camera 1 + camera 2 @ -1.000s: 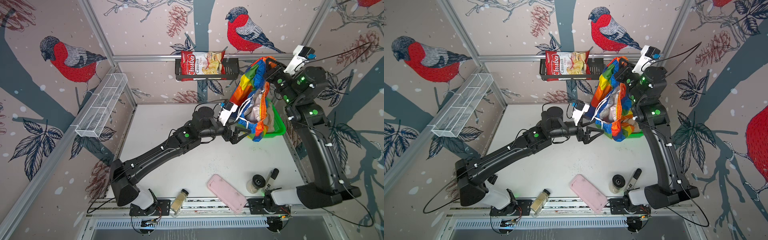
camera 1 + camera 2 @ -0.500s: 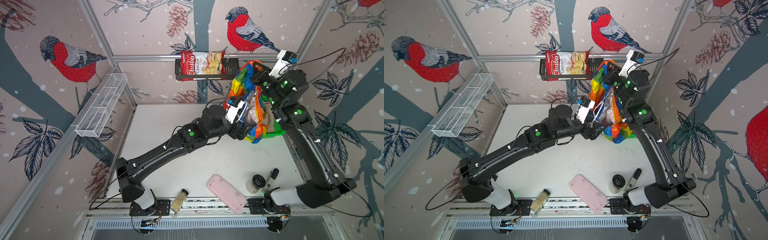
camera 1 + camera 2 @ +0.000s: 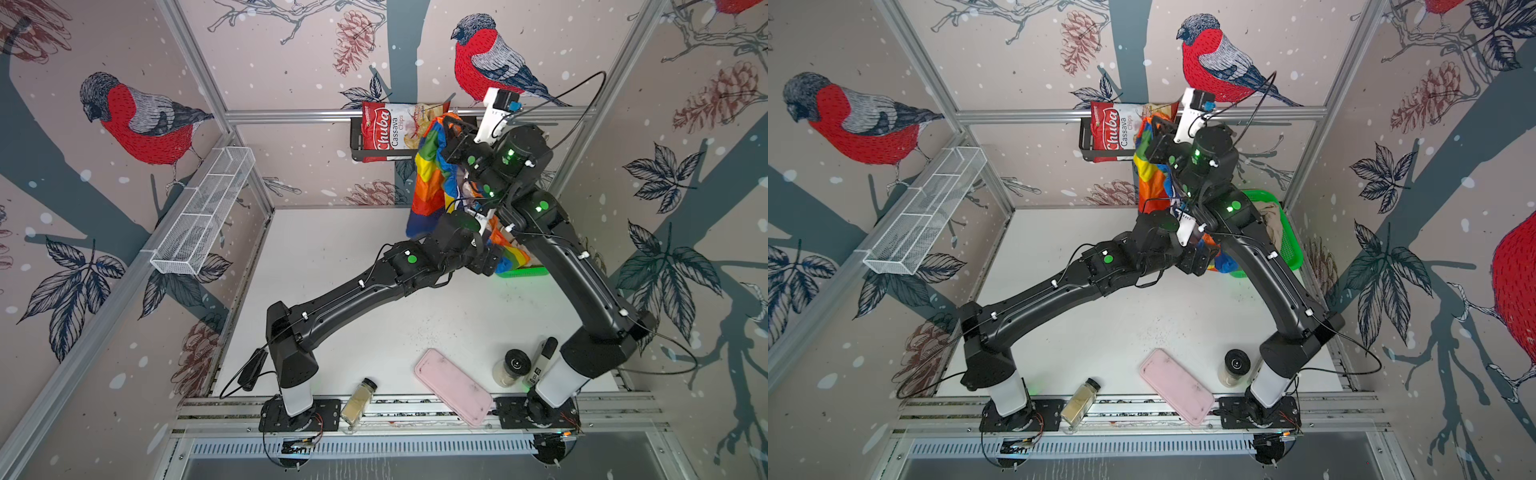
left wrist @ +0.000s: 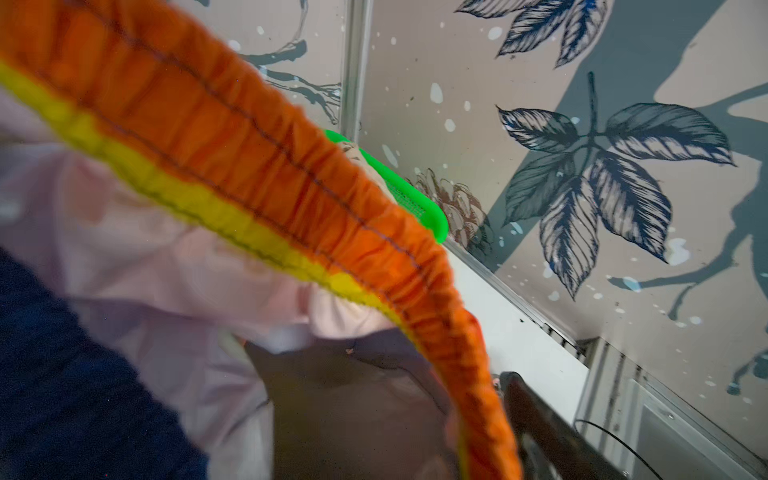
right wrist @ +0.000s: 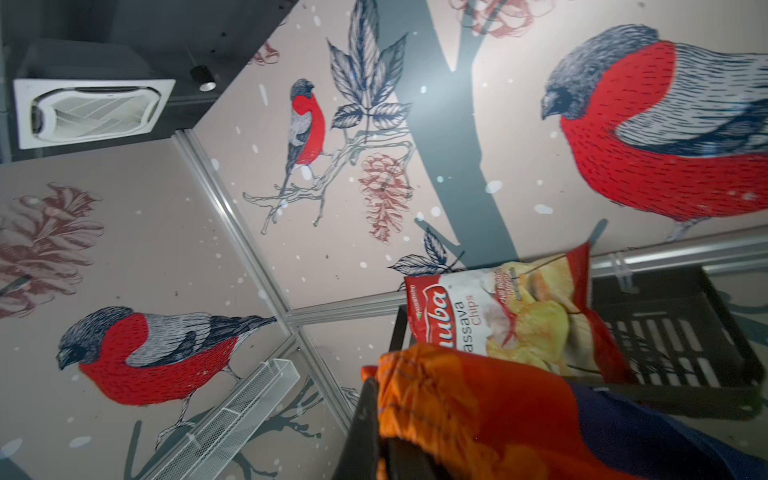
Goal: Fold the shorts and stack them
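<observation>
1. Rainbow shorts [image 3: 428,183]: held aloft at the back of the cell and hung in front of the chips bag [image 3: 390,133], with the lower end near the basket [image 3: 523,272]. No part is laid on the table [image 3: 332,257].
2. Right gripper [image 3: 449,126]: clenched on the orange waistband [image 4: 291,187]. Within the last second it has been swung from above the basket toward the middle of the back wall, and the garment has been carried along.
3. Left gripper [image 3: 484,262]: kept at the lower part of the hanging cloth. The waistband is seen right across the left wrist view. The jaws are still spread and just starting to close.
4. Beige shorts [image 3: 1268,220]: left in the basket, untouched.
5. Assessment: a second hold is probably being sought so that the garment can be spread flat. Folding is judged not yet begun, and stacking is still far off.
</observation>
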Robot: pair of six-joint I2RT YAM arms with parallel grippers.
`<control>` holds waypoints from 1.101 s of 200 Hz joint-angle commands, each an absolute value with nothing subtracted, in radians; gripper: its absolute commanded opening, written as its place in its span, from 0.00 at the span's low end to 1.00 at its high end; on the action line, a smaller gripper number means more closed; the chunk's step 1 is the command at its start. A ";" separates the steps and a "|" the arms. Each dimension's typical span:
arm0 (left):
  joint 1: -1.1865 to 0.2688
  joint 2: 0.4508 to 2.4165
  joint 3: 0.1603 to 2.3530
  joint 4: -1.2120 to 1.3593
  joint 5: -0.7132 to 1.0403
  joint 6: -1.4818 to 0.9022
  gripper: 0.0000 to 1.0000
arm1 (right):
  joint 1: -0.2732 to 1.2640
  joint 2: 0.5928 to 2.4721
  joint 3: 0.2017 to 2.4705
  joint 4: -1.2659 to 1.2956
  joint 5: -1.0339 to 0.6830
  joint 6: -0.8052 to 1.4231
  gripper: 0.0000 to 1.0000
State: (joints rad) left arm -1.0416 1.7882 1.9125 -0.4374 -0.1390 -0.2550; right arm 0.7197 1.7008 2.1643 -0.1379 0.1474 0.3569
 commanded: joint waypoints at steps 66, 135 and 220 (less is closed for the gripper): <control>-0.841 1.564 1.743 -0.380 -0.153 -0.266 0.00 | 0.723 1.728 2.061 -0.145 0.315 0.243 0.42; -0.607 1.442 1.644 -0.286 0.005 -0.349 0.00 | 0.590 1.355 1.494 -0.112 0.327 0.346 0.73; -0.431 1.457 1.809 -0.396 0.043 -0.400 0.00 | 0.489 0.931 0.946 -0.253 0.316 0.441 0.78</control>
State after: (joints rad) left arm -0.4690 1.4731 1.7557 -0.3672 0.0486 -0.3916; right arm 0.4908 0.9718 1.0275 -0.2173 0.3668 0.3965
